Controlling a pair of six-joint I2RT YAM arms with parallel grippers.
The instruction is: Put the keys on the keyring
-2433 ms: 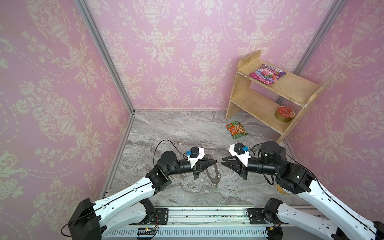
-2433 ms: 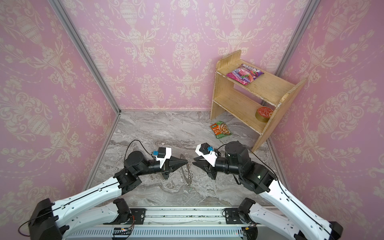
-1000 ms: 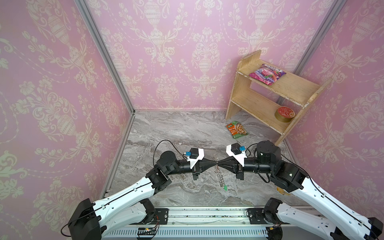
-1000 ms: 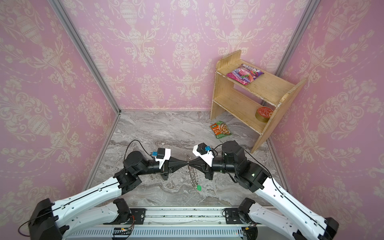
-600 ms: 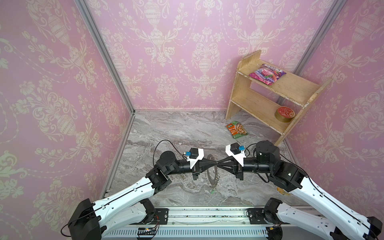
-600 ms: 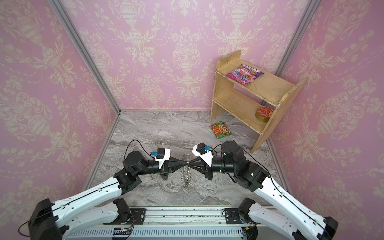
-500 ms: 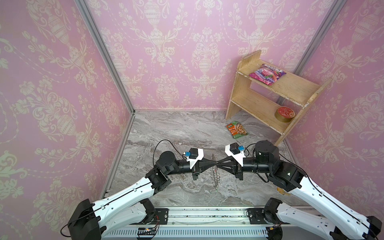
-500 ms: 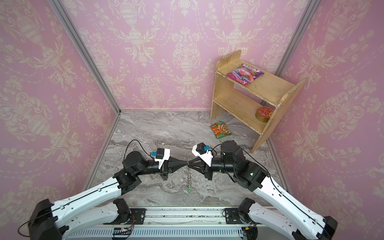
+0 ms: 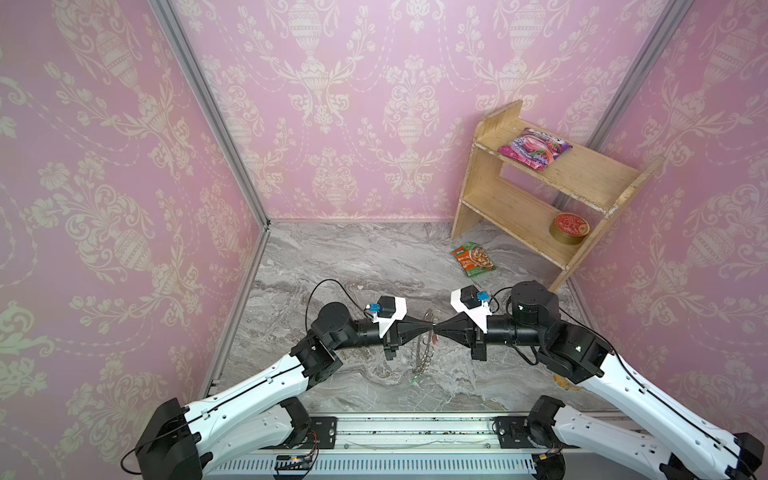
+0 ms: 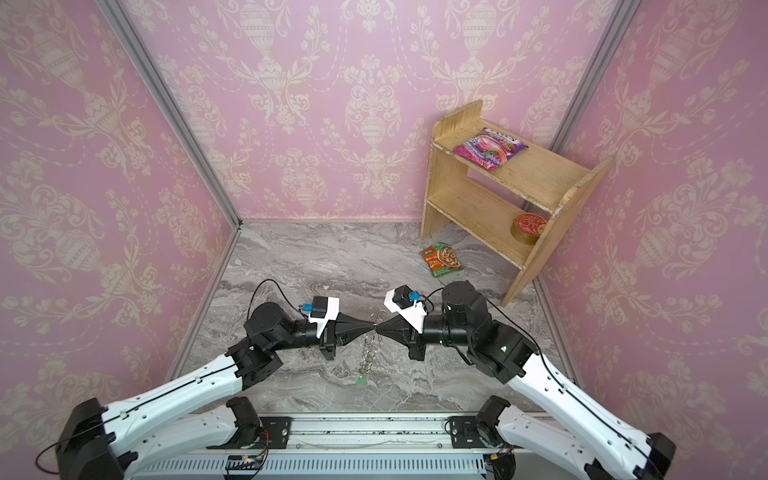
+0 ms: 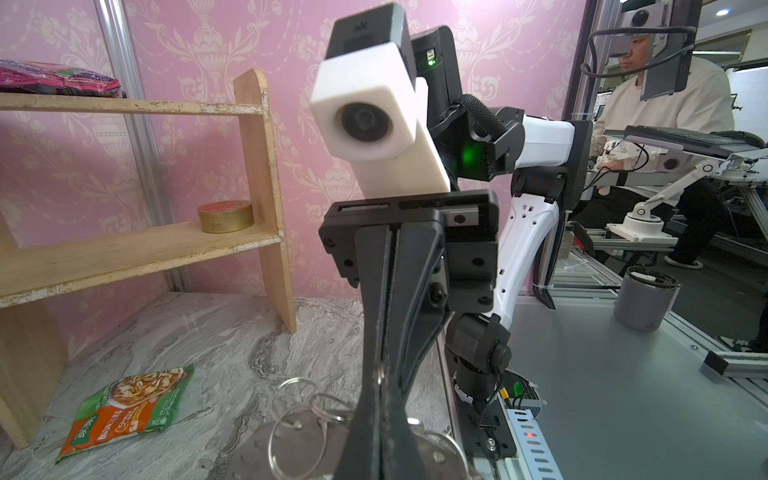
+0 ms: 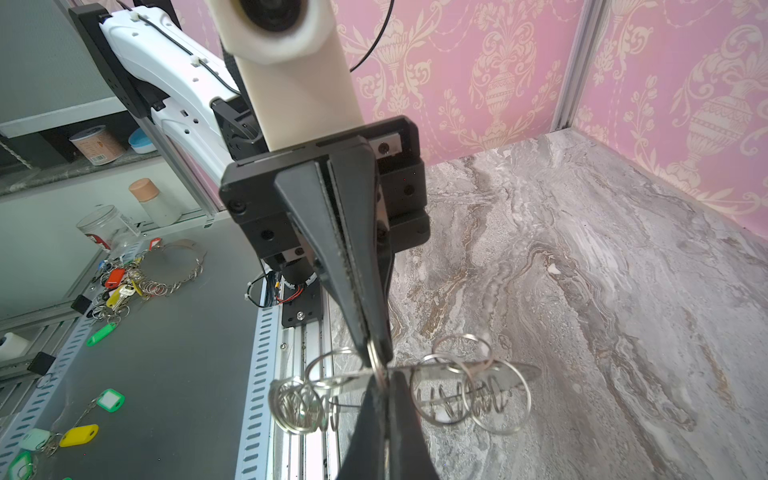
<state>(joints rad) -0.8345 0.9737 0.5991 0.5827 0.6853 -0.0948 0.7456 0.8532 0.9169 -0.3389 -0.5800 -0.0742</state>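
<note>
The keyring point(image 9: 423, 353) hangs almost edge-on above the marble floor in both top views, also point(image 10: 368, 353). My left gripper point(image 9: 428, 329) and right gripper point(image 9: 436, 329) meet tip to tip at its upper rim, both shut. In the right wrist view my right gripper point(image 12: 384, 380) pinches a wire loop point(image 12: 376, 361) at the rim, opposite the left gripper point(image 12: 374, 349). The flat grey keyring point(image 11: 291, 449) is held up at the gripper point(image 11: 381, 399) tips. A green key tag point(image 9: 415, 380) dangles at the ring's bottom. A small red tag point(image 9: 435, 338) shows just under the tips. Any metal keys on the ring are too small to make out.
A wooden shelf point(image 9: 540, 195) stands at the back right with a pink packet point(image 9: 534, 147) on top and a round tin point(image 9: 568, 226) below. An orange-green food packet point(image 9: 473, 259) lies on the floor before it. Spare tagged keys point(image 12: 116, 282) lie outside the cell.
The keyring has twisted and swung while held; its green tag now hangs further left. The right gripper has shut and moved slightly left to meet the left one.
</note>
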